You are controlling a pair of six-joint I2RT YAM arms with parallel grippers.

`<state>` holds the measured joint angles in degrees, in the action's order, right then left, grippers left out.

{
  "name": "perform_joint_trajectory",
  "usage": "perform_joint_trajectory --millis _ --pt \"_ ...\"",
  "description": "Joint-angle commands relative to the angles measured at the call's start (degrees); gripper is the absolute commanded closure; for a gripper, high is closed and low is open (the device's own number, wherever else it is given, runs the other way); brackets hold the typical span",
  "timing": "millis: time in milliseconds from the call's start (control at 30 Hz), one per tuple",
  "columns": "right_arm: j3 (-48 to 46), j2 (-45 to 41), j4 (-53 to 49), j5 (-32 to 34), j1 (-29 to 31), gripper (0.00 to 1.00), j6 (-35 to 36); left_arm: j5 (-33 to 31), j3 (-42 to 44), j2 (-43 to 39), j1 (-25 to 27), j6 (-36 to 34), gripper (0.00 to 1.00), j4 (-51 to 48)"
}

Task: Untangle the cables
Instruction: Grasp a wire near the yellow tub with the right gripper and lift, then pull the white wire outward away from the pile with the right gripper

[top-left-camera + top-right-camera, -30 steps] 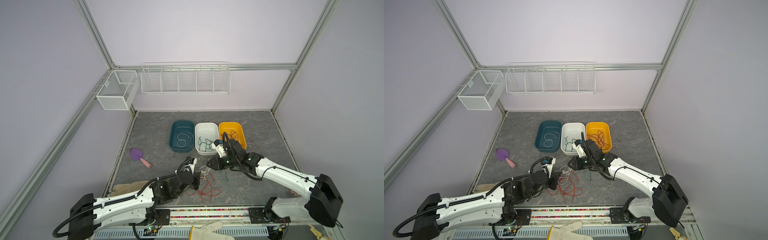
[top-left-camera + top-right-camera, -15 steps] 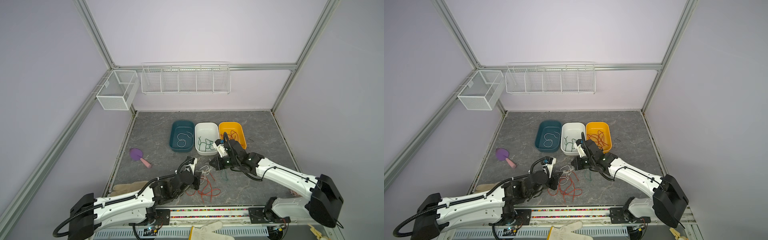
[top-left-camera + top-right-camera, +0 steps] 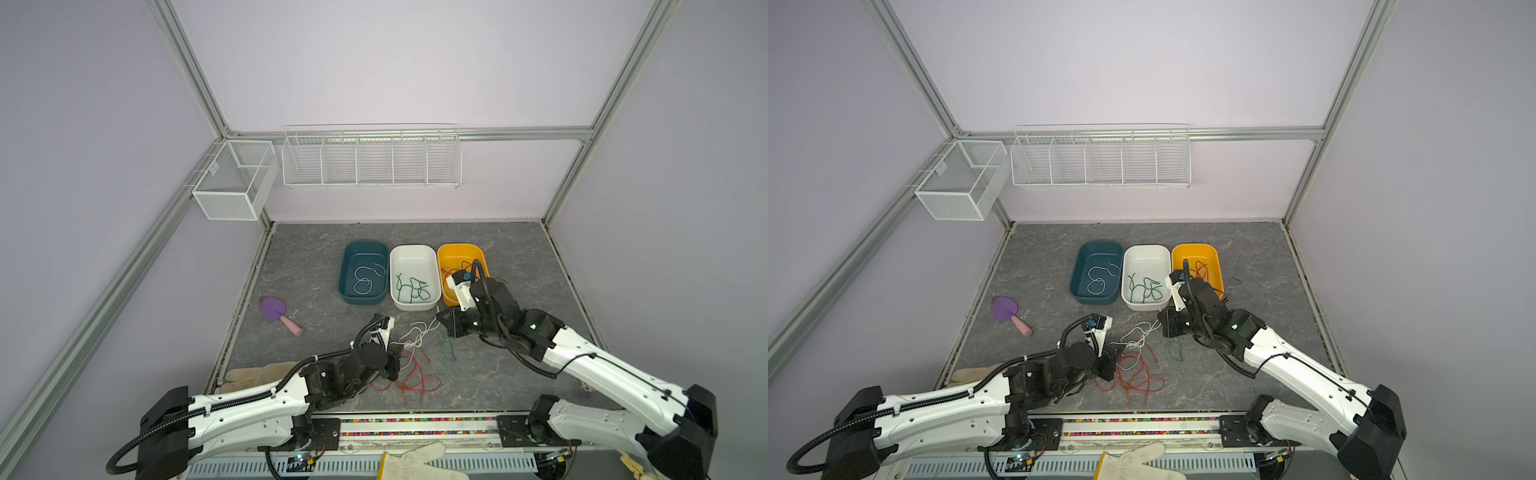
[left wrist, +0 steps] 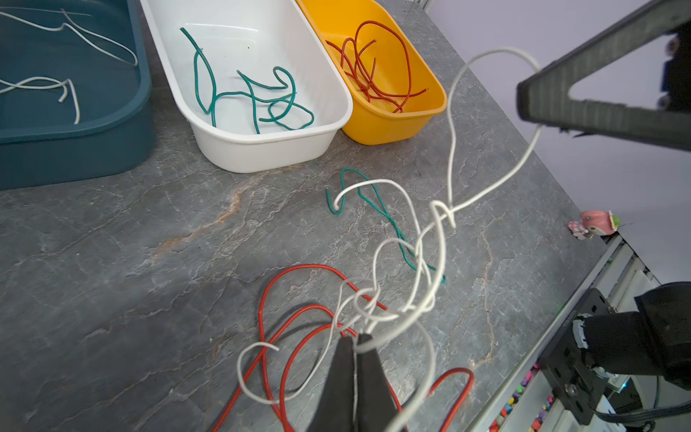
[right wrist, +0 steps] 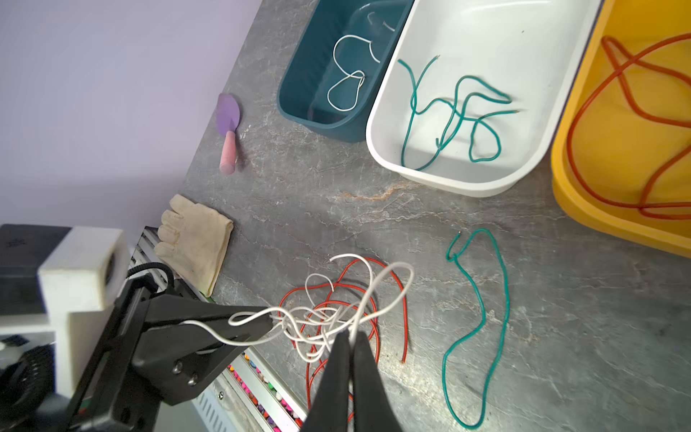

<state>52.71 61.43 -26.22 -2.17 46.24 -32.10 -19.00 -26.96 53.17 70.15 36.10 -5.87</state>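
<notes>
Cables (image 3: 409,345) look light, limp, springy; left fingers (image 4: 342,370) and right fingers (image 5: 338,362) each pinch a white strand (image 4: 451,149) shut. Best hold: close beside the lower-centre knot (image 4: 368,297), pulling gently.

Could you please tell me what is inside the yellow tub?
Red cables lie curled inside the yellow tub; in both top views the right arm covers its near end.

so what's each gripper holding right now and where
Both are shut on the white cable tangle: the left gripper pinches strands right beside the knot, the right gripper pinches a loop rising out of it.
</notes>
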Motion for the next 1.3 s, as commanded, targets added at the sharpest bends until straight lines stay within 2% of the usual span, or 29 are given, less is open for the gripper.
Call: perform_joint_trajectory --millis 0,233,433,667,1033,1200,1267 --pt "2.1 -3.0 -4.4 4.2 0.2 0.94 1.6 0.7 1.0 0.3 0.1 1.2 0.89 1.0" --pt "4.7 -4.9 -6.4 1.3 0.2 0.94 3.1 2.3 0.9 1.9 0.1 1.0 0.71 2.1" --pt "6.4 -7.3 -6.1 -2.2 0.2 0.93 5.1 3.7 0.7 3.2 0.1 0.7 0.60 3.3" --pt "10.6 -10.4 -7.6 -2.6 0.2 0.93 7.0 7.1 1.5 4.5 0.1 0.2 0.41 6.4" --pt "19.3 -10.6 -8.4 -8.2 0.3 0.93 8.6 14.4 5.5 6.3 0.1 -0.5 0.14 19.5" --pt "19.1 -10.7 -6.6 -11.3 0.2 0.93 7.4 17.2 7.3 8.1 0.2 -0.7 0.01 28.4" --pt "18.5 -10.6 -6.0 -12.3 0.2 0.93 7.1 18.0 7.4 9.2 0.3 -1.1 0.01 30.7"
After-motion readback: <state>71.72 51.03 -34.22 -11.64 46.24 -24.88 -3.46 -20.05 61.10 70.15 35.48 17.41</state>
